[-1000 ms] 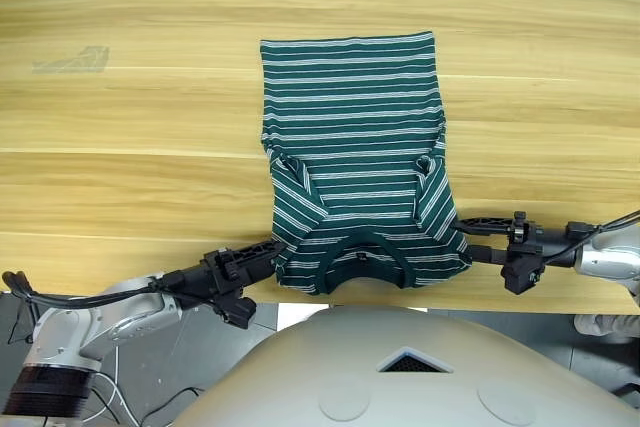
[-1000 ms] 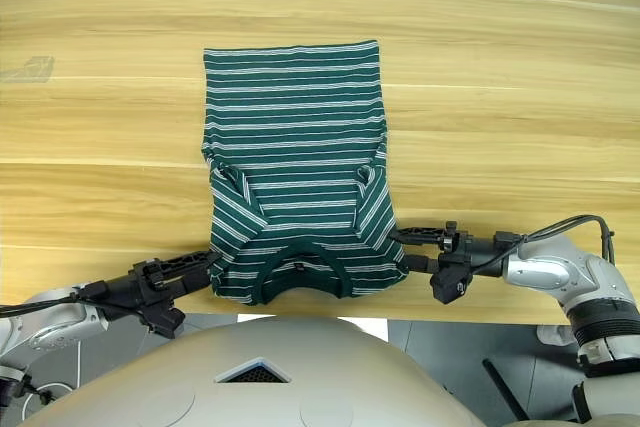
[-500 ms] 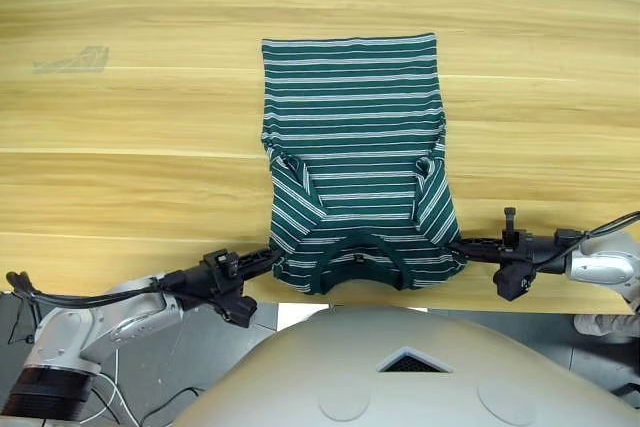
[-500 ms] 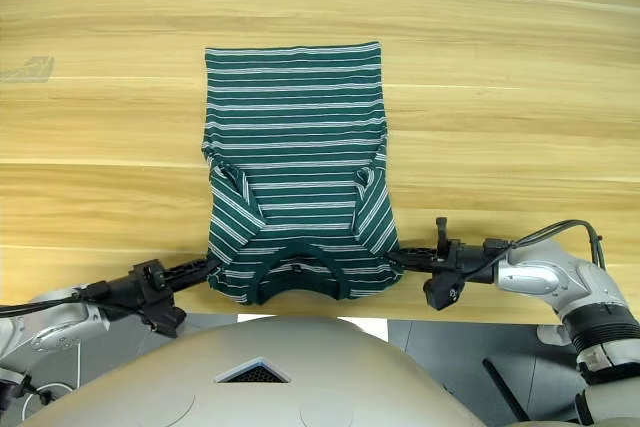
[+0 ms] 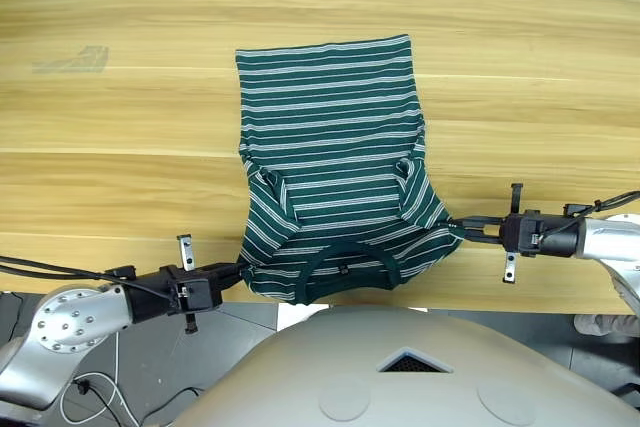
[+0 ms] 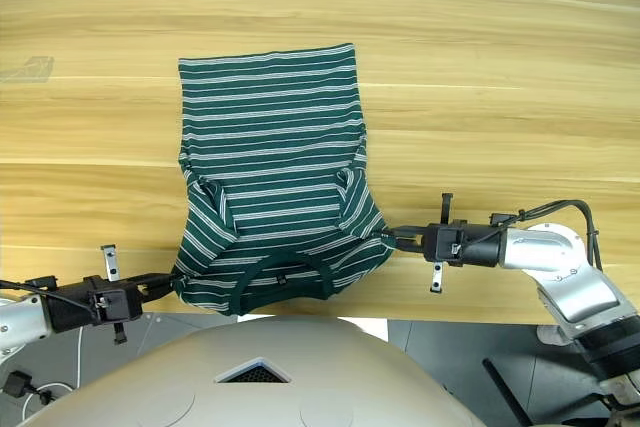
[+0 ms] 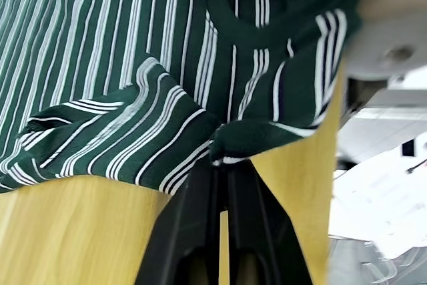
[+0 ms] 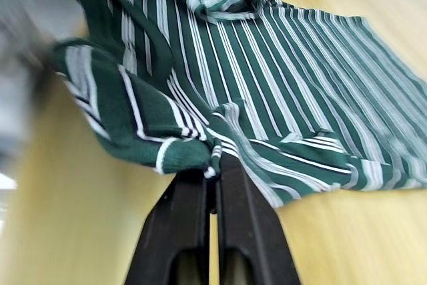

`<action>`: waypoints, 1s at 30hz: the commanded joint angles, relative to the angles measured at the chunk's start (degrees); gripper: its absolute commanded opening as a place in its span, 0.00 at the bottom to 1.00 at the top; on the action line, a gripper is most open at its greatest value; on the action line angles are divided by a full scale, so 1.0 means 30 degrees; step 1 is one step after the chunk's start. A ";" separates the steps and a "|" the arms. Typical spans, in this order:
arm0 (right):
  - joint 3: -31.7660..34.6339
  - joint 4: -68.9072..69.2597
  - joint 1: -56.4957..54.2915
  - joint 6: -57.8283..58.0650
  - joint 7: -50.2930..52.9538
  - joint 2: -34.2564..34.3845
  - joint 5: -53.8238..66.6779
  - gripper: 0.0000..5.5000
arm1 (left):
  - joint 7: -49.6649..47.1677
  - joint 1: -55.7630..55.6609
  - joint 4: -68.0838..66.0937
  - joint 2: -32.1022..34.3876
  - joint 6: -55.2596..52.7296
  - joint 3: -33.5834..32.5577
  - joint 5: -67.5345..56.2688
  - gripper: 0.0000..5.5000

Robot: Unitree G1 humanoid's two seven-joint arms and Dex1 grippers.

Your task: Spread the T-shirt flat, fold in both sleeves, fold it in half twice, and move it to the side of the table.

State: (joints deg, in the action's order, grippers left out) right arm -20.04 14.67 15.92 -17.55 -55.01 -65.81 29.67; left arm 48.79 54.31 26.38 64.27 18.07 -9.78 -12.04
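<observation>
The dark green T-shirt [image 5: 330,147] with white stripes lies on the wooden table [image 5: 120,147], both sleeves folded in, collar toward the near edge. My left gripper [image 5: 238,269] is shut on the shirt's near left shoulder corner [image 7: 230,139] at the table's front edge. My right gripper [image 5: 452,225] is shut on the near right shoulder corner [image 8: 190,151]. The collar end is raised slightly off the table between the two grippers and hangs over the front edge. The hem end [image 6: 265,57] lies flat farther away.
Bare wood stretches to the left, right and far side of the shirt. The table's front edge [image 5: 560,302] runs just behind both grippers, with floor and cables below it.
Both grippers have closed on the shoulder corners and lifted them. The shirt has slid left and toward the near edge, and both wrists have rotated.
</observation>
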 commanded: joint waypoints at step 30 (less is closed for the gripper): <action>0.3423 -0.7535 -0.9533 0.4520 -0.0725 0.9525 -0.3549 0.00 | -0.0585 -1.9423 -0.8914 -0.5864 -0.5480 0.2112 0.3100 0.00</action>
State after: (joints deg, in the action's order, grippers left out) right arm -8.11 -0.60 -7.96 -1.20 -57.45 -40.87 22.21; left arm 49.55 0.89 5.45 49.74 0.70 -6.77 -5.74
